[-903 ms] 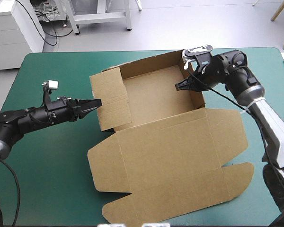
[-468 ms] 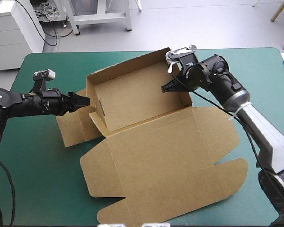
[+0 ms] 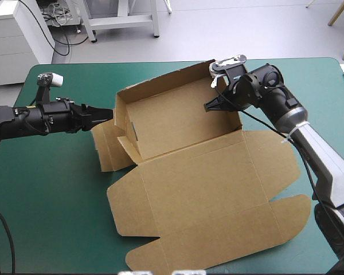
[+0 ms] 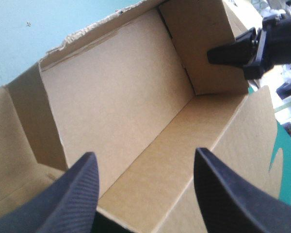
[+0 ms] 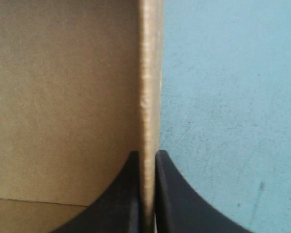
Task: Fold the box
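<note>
Teal-green cover spans the table (image 3: pixel 51 195), and the brown box (image 3: pixel 189 154) takes up its middle. It is an open tray with raised walls toward 12 o'clock, and the lid (image 3: pixel 212 200) lies flat toward 6 o'clock, its rounded tabs close to the near edge.

At the tray's 3 o'clock side the right tool (image 3: pixel 207 107) is pinched narrow on the right wall (image 5: pixel 149 73). The right wrist view shows one black finger inside the tray and one outside, with the board's edge running straight up between them.

At 9 o'clock the left tool (image 3: pixel 110 113) stands wide and holds nothing, its tips at or just beside the top of the left wall (image 3: pixel 127 119). Its own view looks down the length of the tray, with the front wall's fold to the lid low between the fingers. Outside the left wall, loose side flaps (image 3: pixel 106 148) splay on the cover toward 8 o'clock.

The step in hand appears to be tucking the left end. To do it well, the right tool should probably act as an anchor, holding its wall upright so the tray does not slide toward 3 o'clock when pushed. The left tool would do best to take a flap by its free edge, swing it up over the wall along the crease, and press it down squarely inside. A skewed push risks buckling the wall or dragging the whole sheet.
</note>
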